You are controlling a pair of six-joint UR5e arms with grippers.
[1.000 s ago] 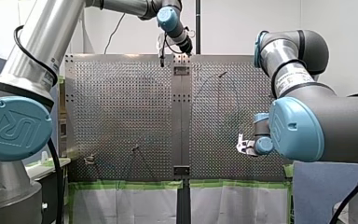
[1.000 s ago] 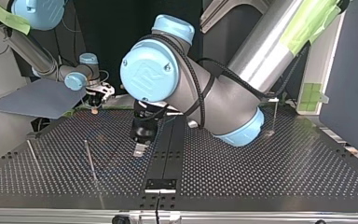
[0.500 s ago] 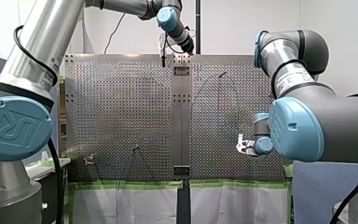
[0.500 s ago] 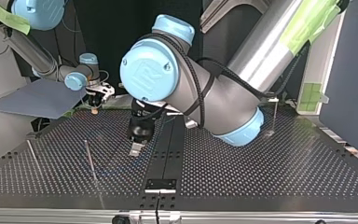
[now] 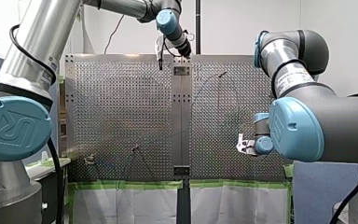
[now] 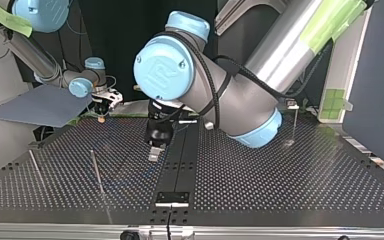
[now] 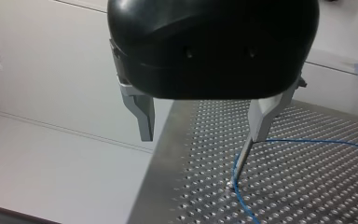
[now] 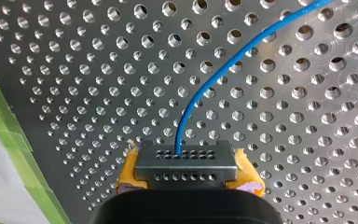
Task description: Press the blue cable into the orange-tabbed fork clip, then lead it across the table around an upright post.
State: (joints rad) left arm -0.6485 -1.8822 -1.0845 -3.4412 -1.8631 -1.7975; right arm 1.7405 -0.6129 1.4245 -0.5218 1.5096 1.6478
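Note:
The thin blue cable (image 8: 223,70) comes out from between the yellow pads (image 8: 129,173) of my right gripper (image 8: 185,161), which is shut on it low over the perforated table (image 8: 74,93). In the front view that gripper (image 5: 241,144) hangs at the table's right side. My left gripper (image 7: 200,135), black with metal fingers (image 7: 142,112), stands open and holds nothing. Just beside one finger, a thin upright post (image 7: 240,163) rises from the table with the cable (image 7: 307,141) bending around its foot. In the top view my left gripper (image 6: 154,152) hovers near the table's middle strip. I cannot make out the orange-tabbed clip.
Two slim posts (image 6: 96,172) (image 6: 35,167) stand at the top view's left, another post (image 6: 294,122) at its far right. A dark centre strip (image 6: 177,170) splits the table. Green tape (image 8: 9,135) lines the table edge near my right gripper.
In the top view my left gripper has shifted a little to the right and toward the far side, still open. My right arm has not moved.

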